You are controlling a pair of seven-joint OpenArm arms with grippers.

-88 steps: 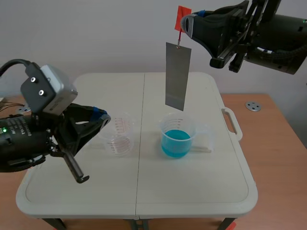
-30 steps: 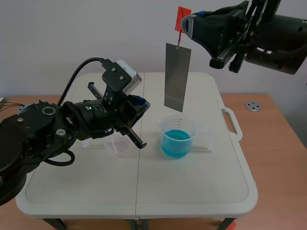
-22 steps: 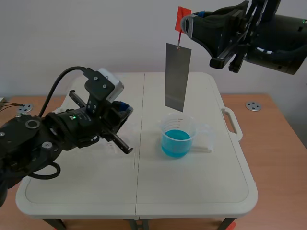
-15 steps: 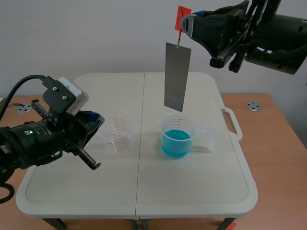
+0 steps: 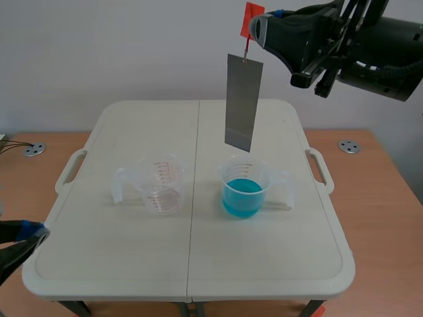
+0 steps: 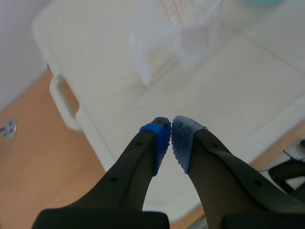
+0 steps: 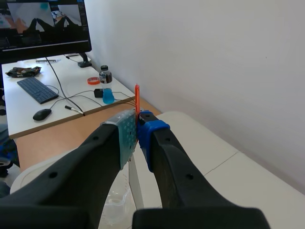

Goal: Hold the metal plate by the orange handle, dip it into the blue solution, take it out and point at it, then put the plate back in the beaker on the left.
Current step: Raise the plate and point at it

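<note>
**Plate up over the blue beaker, pointing arm gone home**

The right gripper [image 5: 255, 28] is clenched on the small orange handle [image 5: 251, 18], its pads pinching the tab high above the bench's far half. In the right wrist view the same gripper [image 7: 137, 130] has the handle [image 7: 137, 98] standing up between its pads. Below it the long grey metal plate [image 5: 240, 102] hangs free, long axis vertical, touching nothing. Its lower edge is above the clear plastic beaker of blue solution [image 5: 243, 189], which stands right of the bench's [image 5: 264, 264] centre seam.

The empty clear beaker with red markings [image 5: 162, 185] stands left of that seam, beside the blue one but apart from it. The put-back, as I judge it, turns on this: the plate is off to that beaker's right, so the right arm must carry it sideways over the rim and lower it end-first.

The left gripper [image 5: 32, 234] sits low off the bench's near left corner, fingers closed on nothing [image 6: 170, 139]. A second ago that arm was raised beside the plate over the empty beaker. It has since pulled back, and the plate hangs about as high as before.
</note>
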